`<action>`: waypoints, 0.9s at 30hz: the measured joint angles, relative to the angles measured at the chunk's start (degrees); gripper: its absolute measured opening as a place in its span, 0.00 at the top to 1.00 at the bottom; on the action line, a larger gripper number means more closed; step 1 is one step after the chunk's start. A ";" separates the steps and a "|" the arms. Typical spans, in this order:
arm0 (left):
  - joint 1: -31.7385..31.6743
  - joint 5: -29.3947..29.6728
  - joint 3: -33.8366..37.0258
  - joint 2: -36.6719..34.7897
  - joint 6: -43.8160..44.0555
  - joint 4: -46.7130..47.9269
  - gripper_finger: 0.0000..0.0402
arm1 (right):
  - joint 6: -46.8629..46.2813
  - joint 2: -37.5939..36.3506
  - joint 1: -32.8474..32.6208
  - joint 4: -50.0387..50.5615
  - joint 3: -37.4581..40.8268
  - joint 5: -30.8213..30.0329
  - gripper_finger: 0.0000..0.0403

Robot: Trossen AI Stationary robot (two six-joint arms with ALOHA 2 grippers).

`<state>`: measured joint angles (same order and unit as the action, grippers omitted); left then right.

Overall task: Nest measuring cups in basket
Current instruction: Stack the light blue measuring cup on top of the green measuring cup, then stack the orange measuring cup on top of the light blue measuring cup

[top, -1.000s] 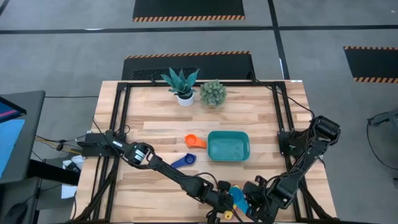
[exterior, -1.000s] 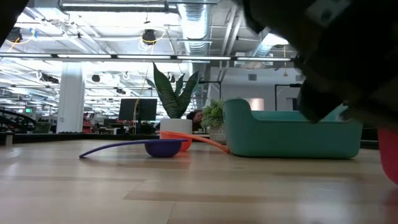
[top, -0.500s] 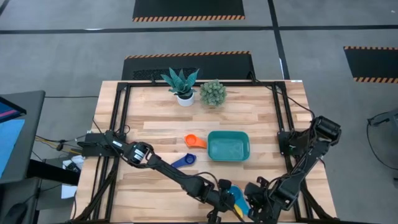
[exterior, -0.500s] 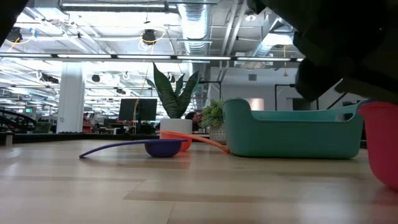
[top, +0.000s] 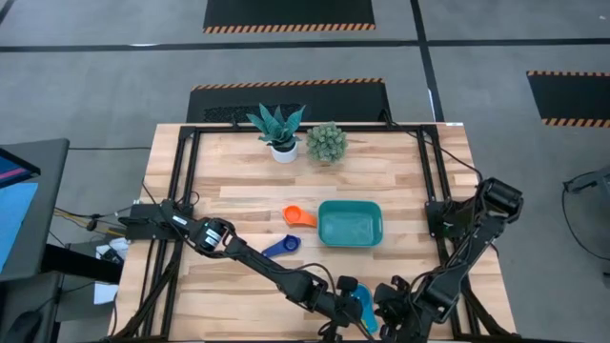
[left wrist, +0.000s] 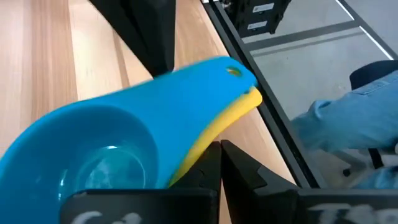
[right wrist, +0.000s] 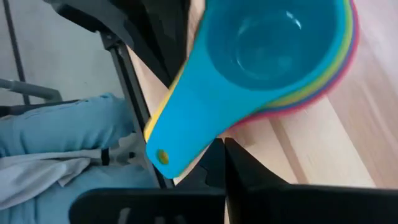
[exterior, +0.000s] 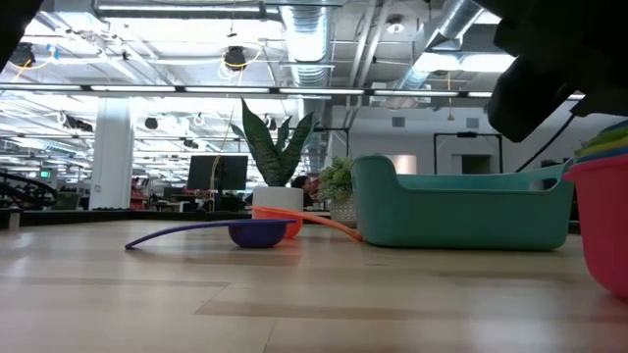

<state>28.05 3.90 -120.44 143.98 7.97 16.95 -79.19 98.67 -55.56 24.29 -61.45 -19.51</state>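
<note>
- Both arms crowd the near edge of the worktop (top: 400, 181), and between them sits the stack of nested measuring cups (top: 361, 305) – light blue on top, with yellow, green and red rims showing under it in the right wrist view
- The left gripper (top: 341, 303) and right gripper (top: 384, 310) flank that stack; both sets of jaws are closed, and neither wrist view shows them clamped on a cup
- The relation that counts – the teal basket (top: 350, 222) lies farther in from the stack, toward the plants, so the stack has to travel away from the near edge
- The stacked handles (right wrist: 180, 121) point toward the worktop's near edge
- Still loose: an orange cup (top: 297, 216) just beside the basket and a dark blue cup (top: 282, 246) near it, its handle pointing away from the basket; the left arm looks nearer to both
- Hard to read – the high view buries the stack under the grippers, the low view cuts it off at the edge, and I can't count the cups in it
</note>
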 joint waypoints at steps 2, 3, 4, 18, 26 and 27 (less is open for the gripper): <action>0.00 0.00 0.00 0.00 -0.02 -0.03 1.00 | 0.81 0.00 0.33 0.04 0.00 0.02 0.97; 0.00 0.00 0.00 0.00 -0.02 0.07 1.00 | 1.36 0.00 0.51 0.13 0.00 0.04 0.97; 0.00 0.00 0.00 0.00 -0.02 0.28 1.00 | 1.50 0.00 0.61 0.11 0.01 0.09 0.97; 3.15 1.40 -3.10 -2.46 -1.79 18.11 1.00 | -1.04 -0.15 -4.04 2.96 0.00 0.21 0.97; 5.41 20.76 -7.23 -5.99 1.32 58.41 1.00 | -10.01 -0.15 -4.39 16.53 0.00 -0.19 0.97; 5.26 22.81 -7.23 -6.89 3.20 63.50 1.00 | -11.01 -0.15 -4.41 17.59 0.01 -0.29 0.97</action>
<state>33.31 26.71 -127.68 137.10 11.17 80.45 -90.20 98.52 -59.96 41.88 -61.44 -19.79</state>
